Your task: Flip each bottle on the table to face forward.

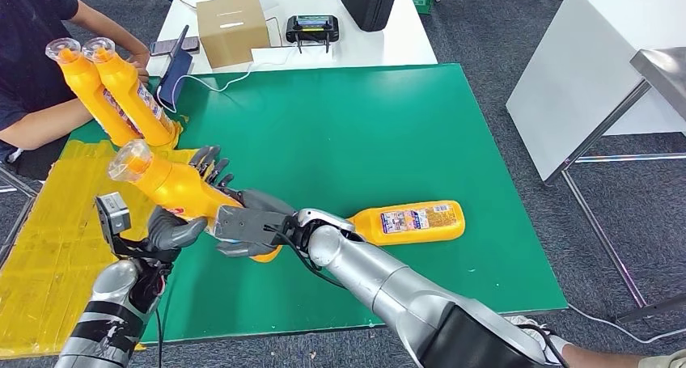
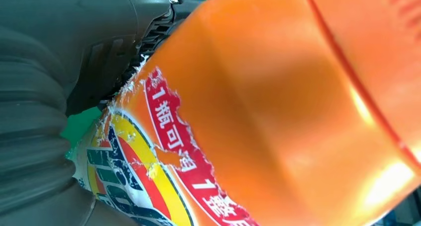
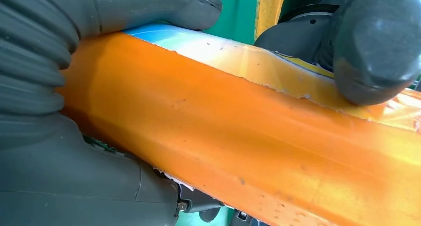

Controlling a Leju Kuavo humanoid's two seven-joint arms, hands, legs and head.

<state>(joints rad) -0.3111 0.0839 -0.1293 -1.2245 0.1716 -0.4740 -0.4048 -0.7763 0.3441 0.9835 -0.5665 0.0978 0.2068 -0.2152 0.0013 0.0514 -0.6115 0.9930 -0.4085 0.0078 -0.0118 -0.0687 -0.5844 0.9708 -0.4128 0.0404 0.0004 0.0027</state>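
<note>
The right hand holds one orange bottle (image 1: 174, 186) tilted above the near left part of the green table (image 1: 364, 125), its clear cap pointing up and away to the left. The left hand (image 1: 174, 226) is open around it, thumb below and dark fingers spread behind the body; the right hand (image 1: 251, 222) clasps the base end, fingers closed on it. In the left wrist view the bottle's torn red, yellow and blue label (image 2: 154, 161) sits right against the grey hand cover. In the right wrist view the orange body (image 3: 248, 146) runs across, the right hand's thumb (image 3: 159, 7) and a rounded fingertip of the left hand (image 3: 377, 42) both along its upper side.

A second orange bottle (image 1: 412, 222) lies on its side on the green table just beyond the right wrist, label up, apart from the held one. Two more orange bottles (image 1: 113, 89) stand leaning together at the far left edge, touching each other, on a yellow mat (image 1: 57, 222) that runs along the left side. A person's arm (image 1: 40, 121) rests just behind them.

Beyond the green table, a white table (image 1: 404, 28) carries a cardboard box (image 1: 232, 28), a black handheld controller (image 1: 312, 28), a black case (image 1: 368, 2) and a phone propped in a dark cover (image 1: 174, 73) with a white cable. A white cabinet (image 1: 599, 69) stands to the right, well apart.
</note>
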